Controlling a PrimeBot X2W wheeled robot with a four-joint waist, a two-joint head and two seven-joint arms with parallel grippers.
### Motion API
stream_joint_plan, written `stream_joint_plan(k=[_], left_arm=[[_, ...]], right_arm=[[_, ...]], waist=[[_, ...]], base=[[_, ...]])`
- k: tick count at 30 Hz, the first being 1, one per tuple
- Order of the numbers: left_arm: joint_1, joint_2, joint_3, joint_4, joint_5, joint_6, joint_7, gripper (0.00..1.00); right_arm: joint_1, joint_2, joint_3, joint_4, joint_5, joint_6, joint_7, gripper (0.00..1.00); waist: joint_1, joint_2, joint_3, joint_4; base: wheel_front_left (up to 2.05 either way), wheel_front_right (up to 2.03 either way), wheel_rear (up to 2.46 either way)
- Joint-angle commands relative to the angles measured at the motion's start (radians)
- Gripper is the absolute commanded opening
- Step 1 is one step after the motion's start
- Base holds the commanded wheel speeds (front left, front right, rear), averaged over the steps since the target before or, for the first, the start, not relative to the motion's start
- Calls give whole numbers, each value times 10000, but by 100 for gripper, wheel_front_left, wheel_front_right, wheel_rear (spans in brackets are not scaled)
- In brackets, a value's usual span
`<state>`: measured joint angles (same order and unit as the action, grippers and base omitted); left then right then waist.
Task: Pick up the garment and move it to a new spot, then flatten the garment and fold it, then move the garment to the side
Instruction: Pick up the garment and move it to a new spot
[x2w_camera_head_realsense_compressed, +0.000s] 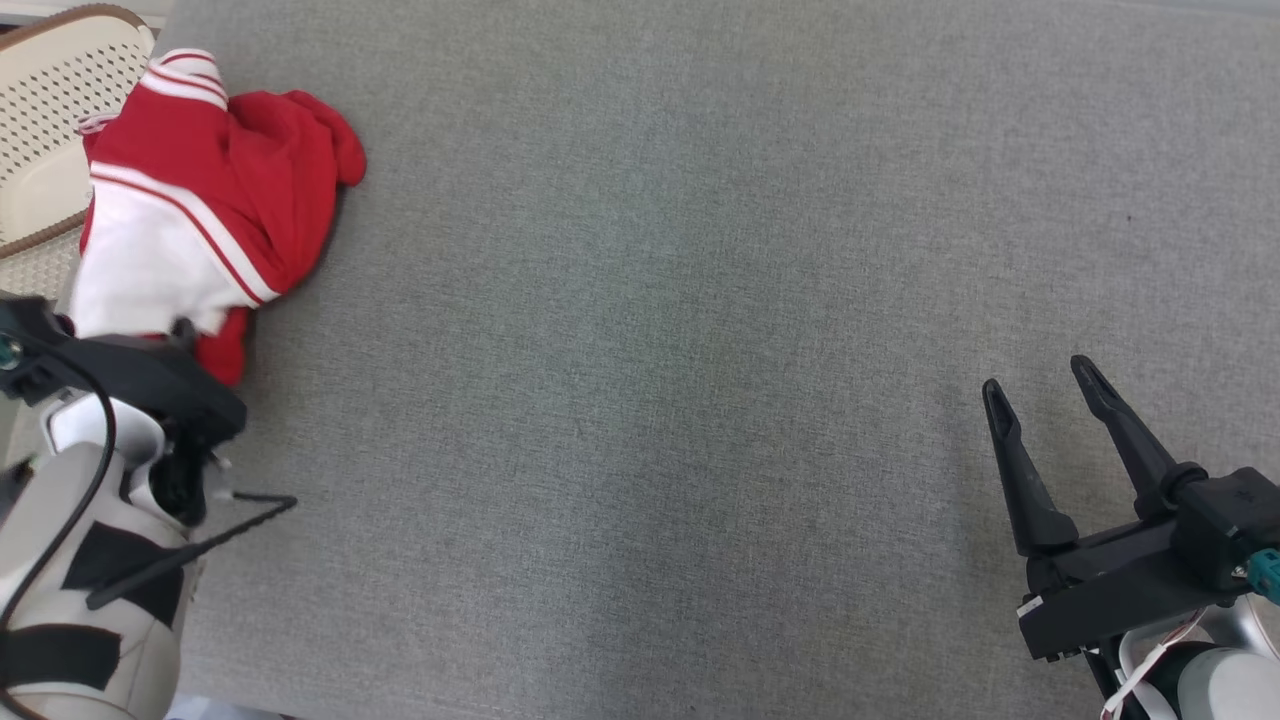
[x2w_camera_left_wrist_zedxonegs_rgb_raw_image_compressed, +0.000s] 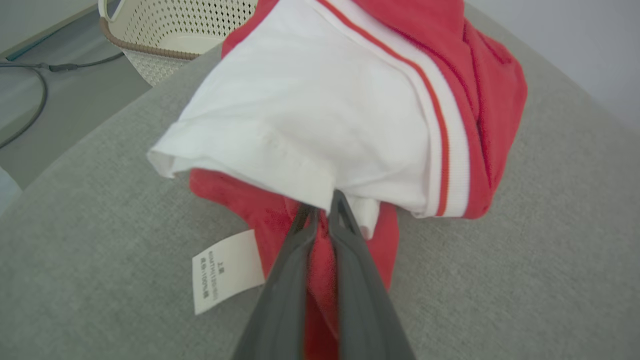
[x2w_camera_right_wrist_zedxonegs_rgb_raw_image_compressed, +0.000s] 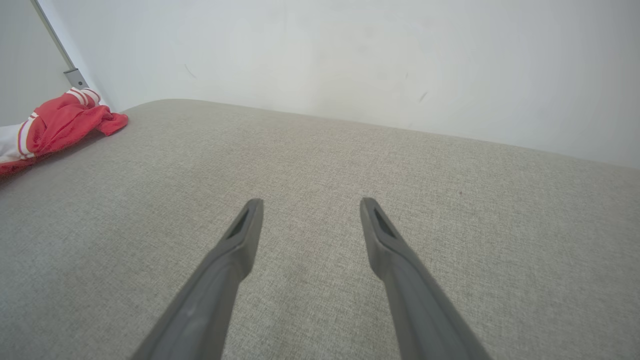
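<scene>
A grey padded surface (x2w_camera_head_realsense_compressed: 700, 350) spans the head view. The red-and-white garment (x2w_camera_head_realsense_compressed: 200, 200) lies crumpled at ten o'clock, with a perforated cream basket (x2w_camera_head_realsense_compressed: 50, 90) just beyond it. At four o'clock the right gripper (x2w_camera_head_realsense_compressed: 1038, 374) hovers, fingers spread and empty. The left gripper (x2w_camera_left_wrist_zedxonegs_rgb_raw_image_compressed: 324, 204) is pinched together on the garment's white fabric, with a white care label (x2w_camera_left_wrist_zedxonegs_rgb_raw_image_compressed: 227, 270) at its seven o'clock.

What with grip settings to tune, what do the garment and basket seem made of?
The garment: soft matte knit cloth, perhaps cotton; it drapes and creases, with striped trim and a sewn label. The basket: seemingly rigid cream plastic, judging by its even perforated wall.
</scene>
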<state>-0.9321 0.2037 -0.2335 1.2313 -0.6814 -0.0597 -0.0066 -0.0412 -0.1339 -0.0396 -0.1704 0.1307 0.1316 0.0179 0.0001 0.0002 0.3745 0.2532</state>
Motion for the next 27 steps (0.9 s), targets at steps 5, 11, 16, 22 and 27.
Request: stream_joint_plan(k=[5, 11, 16, 22, 27], left_arm=[[-408, 301, -38, -238, 301, 228, -1486, 0], [-621, 592, -122, -921, 725, 436, -2492, 0], [218, 814, 283, -3608, 1498, 1135, -2583, 0], [1955, 702, 673, -7049, 2308, 1785, -2581, 0], [3460, 523, 612, -9339, 2697, 2209, -2583, 0]], right_arm=[[60, 63, -26, 124, 72, -18, -88, 100], [134, 266, 40, 365, 126, -18, -266, 100], [236, 485, 63, 536, 171, -18, -642, 100], [269, 646, 165, 781, 251, -18, -939, 100], [280, 758, 171, 1060, 386, -18, -1176, 100]], waist=[[-1, -2, -311, 109], [-1, -2, -883, 133], [-1, -2, -1395, -34], [-1, -2, -1756, -494], [-1, -2, -1969, -985]], base=[[0, 0, 0], [0, 0, 0], [0, 0, 0], [0, 0, 0], [0, 0, 0]])
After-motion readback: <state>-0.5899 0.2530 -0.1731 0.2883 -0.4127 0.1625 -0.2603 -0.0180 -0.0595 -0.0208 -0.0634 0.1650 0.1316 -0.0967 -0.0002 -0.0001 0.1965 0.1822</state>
